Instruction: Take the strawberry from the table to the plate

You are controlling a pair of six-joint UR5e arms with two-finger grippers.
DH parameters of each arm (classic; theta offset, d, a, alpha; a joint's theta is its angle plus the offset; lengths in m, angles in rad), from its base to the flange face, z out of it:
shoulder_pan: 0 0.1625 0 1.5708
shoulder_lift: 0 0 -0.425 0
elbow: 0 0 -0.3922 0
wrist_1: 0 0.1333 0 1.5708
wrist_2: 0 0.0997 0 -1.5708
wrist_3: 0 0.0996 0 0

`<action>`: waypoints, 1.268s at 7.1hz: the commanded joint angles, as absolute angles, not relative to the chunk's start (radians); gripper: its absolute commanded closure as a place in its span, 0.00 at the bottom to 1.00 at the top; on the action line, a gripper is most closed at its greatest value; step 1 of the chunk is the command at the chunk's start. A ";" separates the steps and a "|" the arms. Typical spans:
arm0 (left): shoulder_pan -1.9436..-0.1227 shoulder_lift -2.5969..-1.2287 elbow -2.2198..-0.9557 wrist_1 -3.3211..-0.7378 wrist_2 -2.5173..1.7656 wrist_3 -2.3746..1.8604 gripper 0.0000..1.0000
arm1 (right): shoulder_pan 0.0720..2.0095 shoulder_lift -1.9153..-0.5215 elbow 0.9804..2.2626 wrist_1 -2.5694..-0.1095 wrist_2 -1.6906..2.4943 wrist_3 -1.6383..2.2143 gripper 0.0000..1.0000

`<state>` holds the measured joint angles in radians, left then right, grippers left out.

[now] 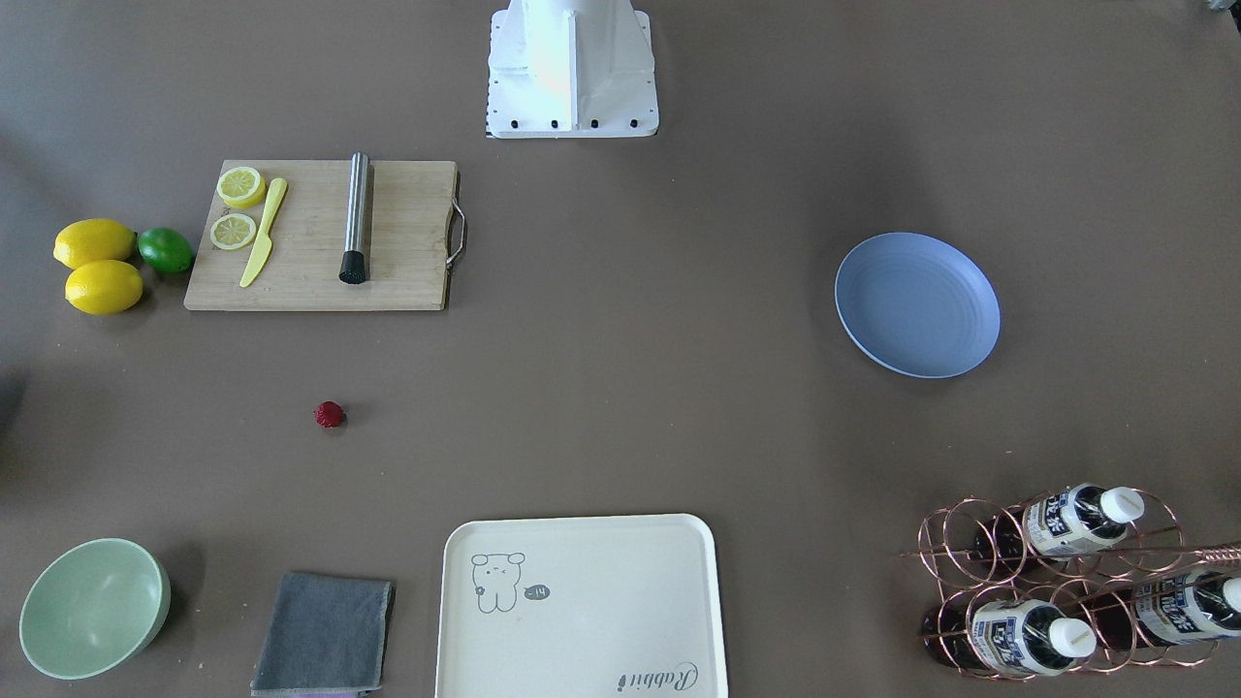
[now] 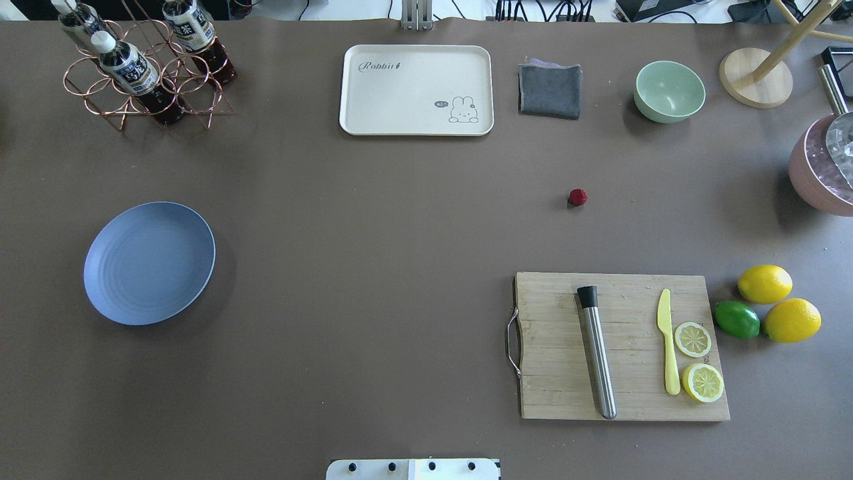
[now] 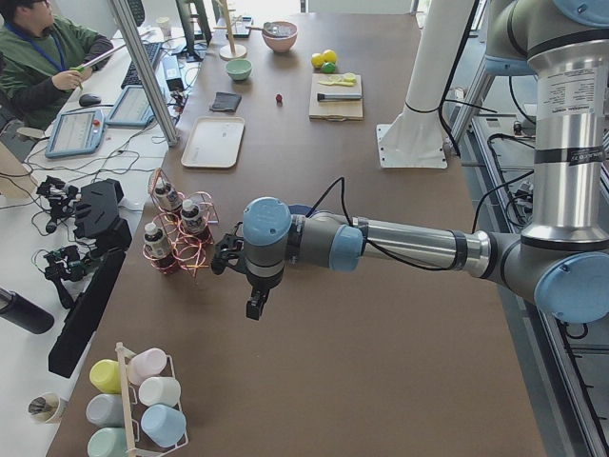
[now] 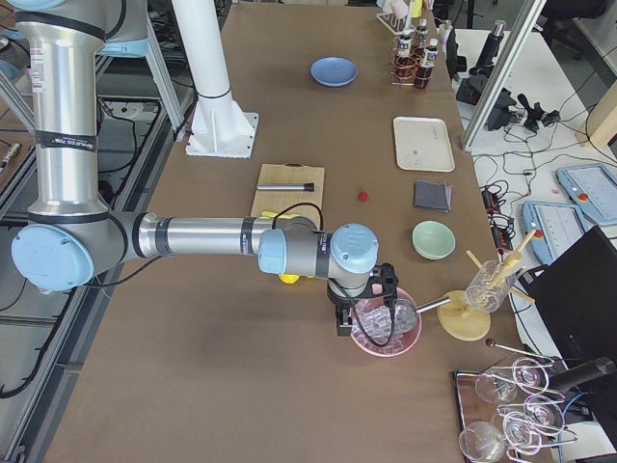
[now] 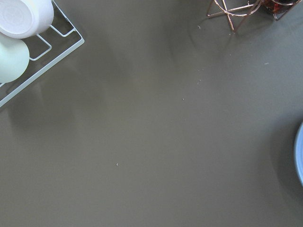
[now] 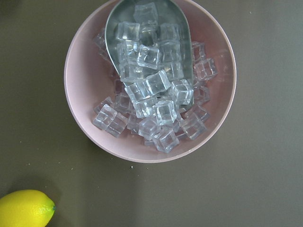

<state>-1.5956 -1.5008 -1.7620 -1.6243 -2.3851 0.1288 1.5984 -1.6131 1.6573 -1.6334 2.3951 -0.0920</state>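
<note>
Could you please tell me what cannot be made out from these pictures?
- left gripper: seen only in the exterior left view, small; open or shut cannot be told.
- right gripper: seen only in the exterior right view; same doubt.
- plate: in the left wrist view, the right edge cuts off all but a sliver.
- pink bowl: the overhead view's right edge cuts it off.

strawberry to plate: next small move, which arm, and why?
Probably swing the right pincer away from above the ice bowl and across to hover over the strawberry. The berry lies alone on the robot's right half, just beyond the cutting board. The plate sits empty on the left half, so the right arm looks better placed.
</note>
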 commanded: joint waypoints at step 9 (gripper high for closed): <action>-1.595 -1.500 -1.746 -1.628 -2.384 0.129 0.02 | 1.598 -1.626 1.666 -1.632 2.385 -0.095 0.00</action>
